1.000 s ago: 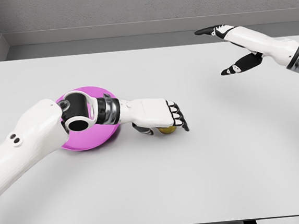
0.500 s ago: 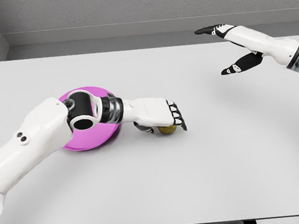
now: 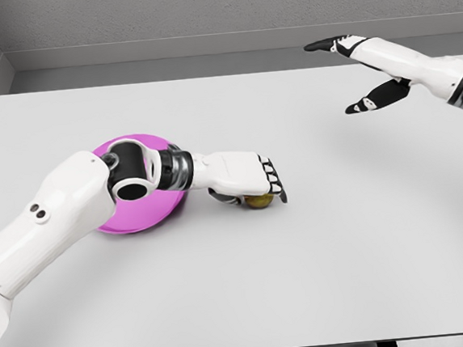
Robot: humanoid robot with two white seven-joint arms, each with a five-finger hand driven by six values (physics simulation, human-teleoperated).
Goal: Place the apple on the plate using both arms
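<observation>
Left arm crossed over the magenta plate (image 3: 126,223) at left-center of the white table (image 3: 320,255). Left hand (image 3: 244,180) lay palm-down over the apple (image 3: 258,201), fingers curled around it, apple on the table just right of the plate. Right hand (image 3: 360,69) hovered far right, fingers spread, holding nothing.

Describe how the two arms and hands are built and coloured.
Both arms have smooth white shells. The left arm shows a black round joint ringed in white, a dark metallic wrist cuff, and two small dark dots on the forearm. The left hand and right hand are white-backed with black fingers. The right arm ends in a dark cuff too.
</observation>
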